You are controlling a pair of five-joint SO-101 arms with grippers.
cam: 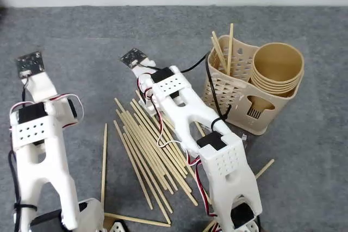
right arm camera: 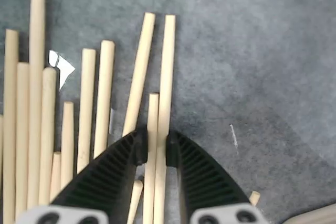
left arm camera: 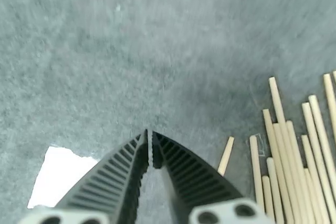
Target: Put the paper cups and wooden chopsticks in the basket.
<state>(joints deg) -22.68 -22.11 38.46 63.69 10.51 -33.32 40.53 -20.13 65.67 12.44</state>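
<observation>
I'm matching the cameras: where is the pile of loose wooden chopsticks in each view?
High view: chopstick pile between the two arms, left of the basket.
Left wrist view: pile beside the shut left hand.
Right wrist view: pile at the right hand, shut on two chopsticks.
Shared landmark: the grey mat.

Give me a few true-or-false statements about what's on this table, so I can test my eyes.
1. The paper cups sit stacked inside the basket. True.
2. A few chopsticks stand in the basket. True.
3. No chopsticks lie on the mat. False: a pile lies there.
4. The right gripper has its fingers closed on chopsticks. True.
5. The left gripper holds a cup. False: its fingers are shut on nothing.
</observation>
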